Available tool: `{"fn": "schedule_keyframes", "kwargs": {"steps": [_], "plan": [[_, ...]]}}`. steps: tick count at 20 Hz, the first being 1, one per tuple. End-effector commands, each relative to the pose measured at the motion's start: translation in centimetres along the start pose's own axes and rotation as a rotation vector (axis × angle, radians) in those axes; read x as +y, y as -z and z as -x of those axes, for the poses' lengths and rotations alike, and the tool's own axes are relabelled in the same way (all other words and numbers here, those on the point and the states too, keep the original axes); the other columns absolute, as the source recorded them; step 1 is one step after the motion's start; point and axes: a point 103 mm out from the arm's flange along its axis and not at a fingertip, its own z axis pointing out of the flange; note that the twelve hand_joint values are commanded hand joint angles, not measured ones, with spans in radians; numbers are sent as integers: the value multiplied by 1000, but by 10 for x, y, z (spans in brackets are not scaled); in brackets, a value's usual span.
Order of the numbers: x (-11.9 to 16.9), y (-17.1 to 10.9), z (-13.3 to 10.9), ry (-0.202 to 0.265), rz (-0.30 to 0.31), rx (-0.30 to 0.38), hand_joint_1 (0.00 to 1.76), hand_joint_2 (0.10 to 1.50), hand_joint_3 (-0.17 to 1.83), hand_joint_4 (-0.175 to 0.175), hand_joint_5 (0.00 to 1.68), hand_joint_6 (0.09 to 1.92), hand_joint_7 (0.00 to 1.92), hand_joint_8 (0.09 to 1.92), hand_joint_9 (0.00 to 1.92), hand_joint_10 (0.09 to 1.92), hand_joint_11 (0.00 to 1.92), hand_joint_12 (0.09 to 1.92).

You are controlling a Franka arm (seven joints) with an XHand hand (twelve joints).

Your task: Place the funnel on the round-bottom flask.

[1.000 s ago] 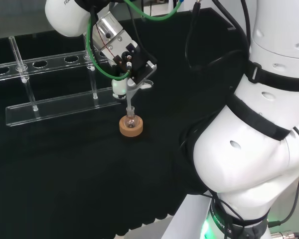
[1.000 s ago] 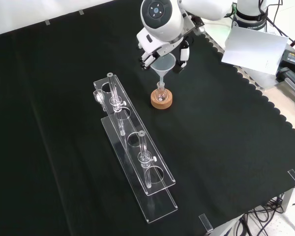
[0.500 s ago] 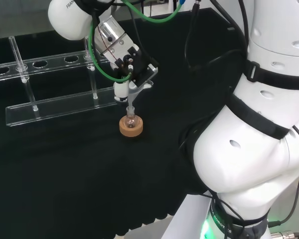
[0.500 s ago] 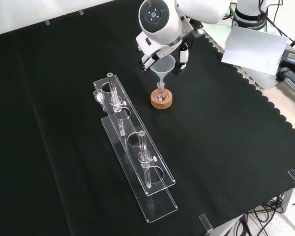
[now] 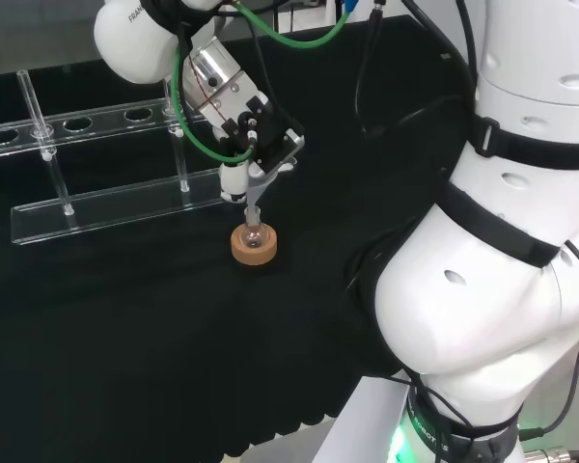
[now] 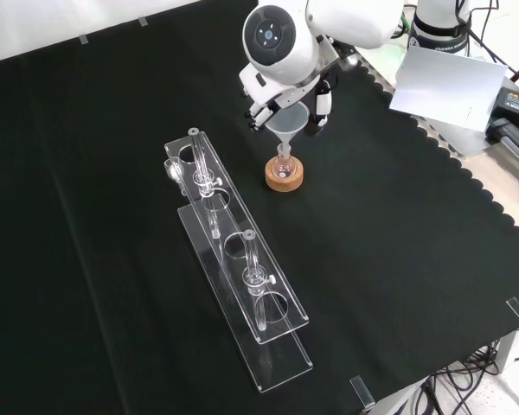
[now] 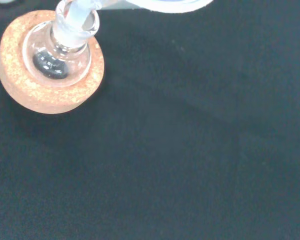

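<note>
On my screens I count one funnel [image 6: 291, 120], one small round flask [image 6: 284, 164], one cork ring [image 6: 285, 175] under it, and one long clear rack [image 6: 233, 285] with two upright posts. The black cloth [image 6: 398, 259] covers the whole bench; its scalloped edge runs along the right of the front view, where a grey sheet [image 6: 448, 84] and cables lie on the pale table beyond.

The funnel is a clear cone with a thin stem. From the front I see it held upright directly over the flask, the stem reaching down into the neck. The wrist view shows the stem inside the mouth of the flask [image 7: 57, 55], which sits in the cork ring [image 7: 50, 95]; the dark cloth shows through the empty bulb.

The hand [image 5: 261, 145] hangs just above the flask [image 5: 254, 234], its fingers closed around the funnel's cone. The rack lies to the left of the flask in the front view, near but apart.
</note>
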Motion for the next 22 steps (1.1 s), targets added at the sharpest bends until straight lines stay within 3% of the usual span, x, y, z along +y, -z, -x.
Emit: {"fn": "schedule_keyframes", "kwargs": {"steps": [1,9,14,22], "plan": [[4,-2,-3,2,1,2,796,775,637,-50,786,786,953,664,1261,293,846,1085],[6,-1,0,14,-32,7,794,773,638,-55,758,784,937,666,1238,285,843,1083],[10,-13,9,39,-27,42,787,768,639,-58,703,802,903,684,1205,288,818,1094],[10,-19,14,39,-21,23,771,754,646,-60,642,799,851,704,1141,291,769,1117]]}}
